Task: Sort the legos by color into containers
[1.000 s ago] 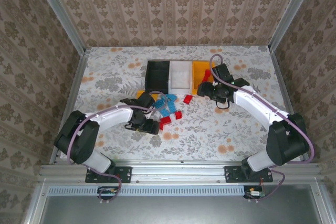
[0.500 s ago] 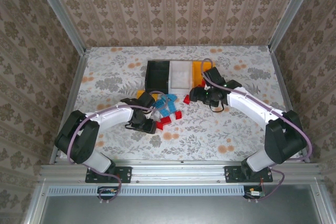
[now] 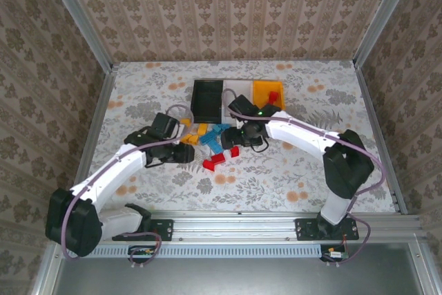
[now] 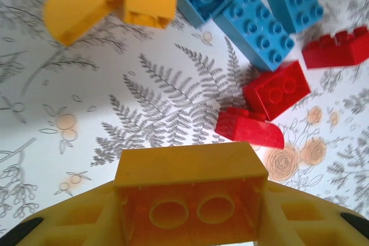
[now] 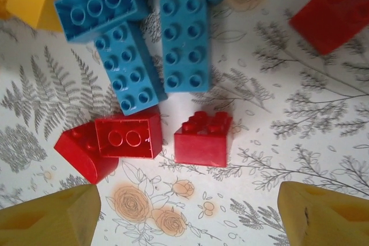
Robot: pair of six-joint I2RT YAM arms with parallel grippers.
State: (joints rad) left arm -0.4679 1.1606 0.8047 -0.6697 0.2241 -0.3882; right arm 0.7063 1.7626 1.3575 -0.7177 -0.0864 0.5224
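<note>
Right now the orange-yellow brick point(image 4: 190, 168) is pinched in the left gripper point(image 4: 190, 220), at about nine o'clock from the heap of legos point(image 3: 213, 141). Its hollow underside faces my wrist camera, two round tubes side by side, and its long axis runs nine to three, from finger point(image 4: 69, 223) to finger. At one o'clock from it two red bricks point(image 4: 275, 90) lie touching.

My right gripper point(image 5: 187, 217) is spread wide with nothing between its tips, over the three o'clock side of the heap. A square red brick point(image 5: 202, 136) lies at twelve o'clock from that gap. Past it is a long blue brick point(image 5: 184, 44), its axis running twelve to six.

At twelve o'clock from the heap I see the black tray point(image 3: 206, 98), white tray point(image 3: 240, 89) and orange-yellow tray point(image 3: 259, 91) in a row, with a red piece point(image 3: 274, 94) in the last.

Everything sits on a table point(image 3: 311, 164) covered in pale cloth with grey ferns and orange blossoms. Brown patterned wallpaper point(image 3: 228, 12) closes three sides.
</note>
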